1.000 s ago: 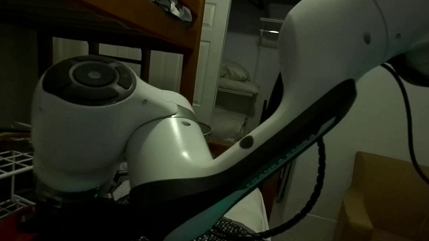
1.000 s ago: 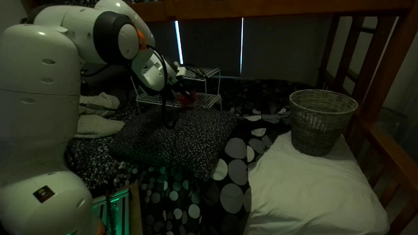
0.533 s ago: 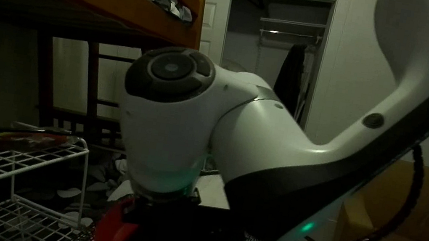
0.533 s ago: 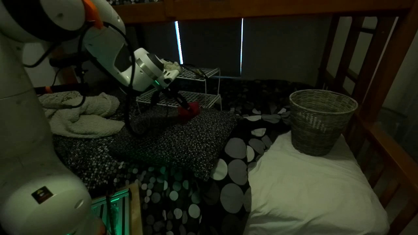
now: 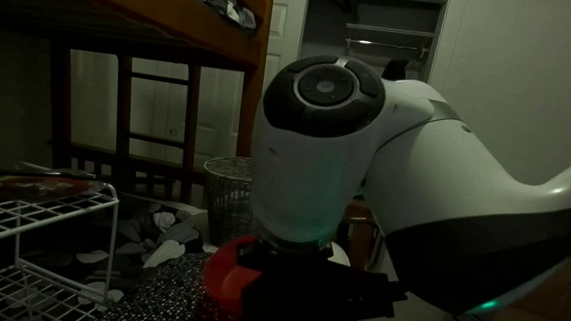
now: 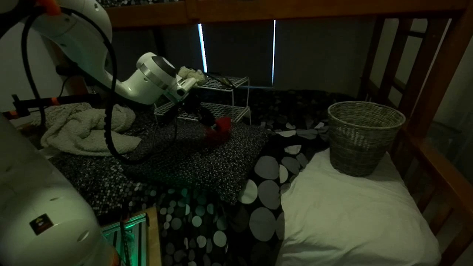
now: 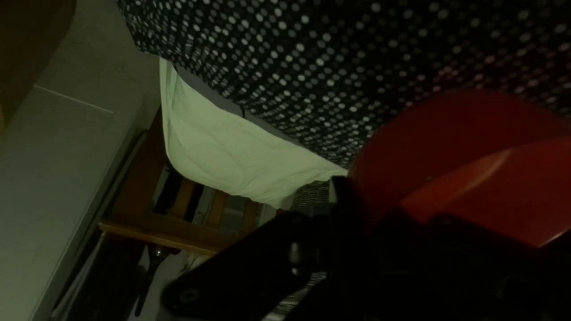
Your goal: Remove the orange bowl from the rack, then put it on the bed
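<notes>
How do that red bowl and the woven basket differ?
The bowl is smooth and red; the basket is woven and grayish. The bowl looks smaller than the tall basket. The bowl is held in the robot's hand, while the basket stands upright on white bedding. Both are round and open.
</notes>
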Controlling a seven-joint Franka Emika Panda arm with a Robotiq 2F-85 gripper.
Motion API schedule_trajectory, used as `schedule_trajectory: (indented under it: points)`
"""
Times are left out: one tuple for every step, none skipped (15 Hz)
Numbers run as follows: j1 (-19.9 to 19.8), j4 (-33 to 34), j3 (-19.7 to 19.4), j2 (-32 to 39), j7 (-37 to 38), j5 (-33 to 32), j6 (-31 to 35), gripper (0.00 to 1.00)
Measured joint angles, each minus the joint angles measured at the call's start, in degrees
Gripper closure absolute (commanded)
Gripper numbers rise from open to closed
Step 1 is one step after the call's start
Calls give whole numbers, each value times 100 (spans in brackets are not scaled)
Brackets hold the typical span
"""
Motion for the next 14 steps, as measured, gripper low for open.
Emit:
schedule_trajectory:
  points:
    - [-137,24,0,-7,106,1,-120,99]
    - [-304,15,-33,-37,168,1,-209,99]
    - [-504,-28,-114,-90,193,1,-258,99]
    - [-711,-84,-215,-140,206,1,-290,99]
    - [-909,-143,-321,-161,229,0,-298,99]
    - [-1118,-191,-437,-149,265,-7,-303,99]
    - [-1309,-212,-549,-111,294,-6,-304,99]
    - [-1484,-210,-669,-47,303,6,-283,99]
    - [-1636,-185,-790,42,298,0,-210,99]
    - [-1772,-136,-902,141,250,-21,-124,94]
    - [-1886,-74,-1011,245,175,-20,-29,94]
    - [-1974,3,-1097,343,96,-18,48,94]
    - [-2026,67,-1142,420,46,-18,83,94]
    - [-2046,109,-1157,471,36,-17,92,94]
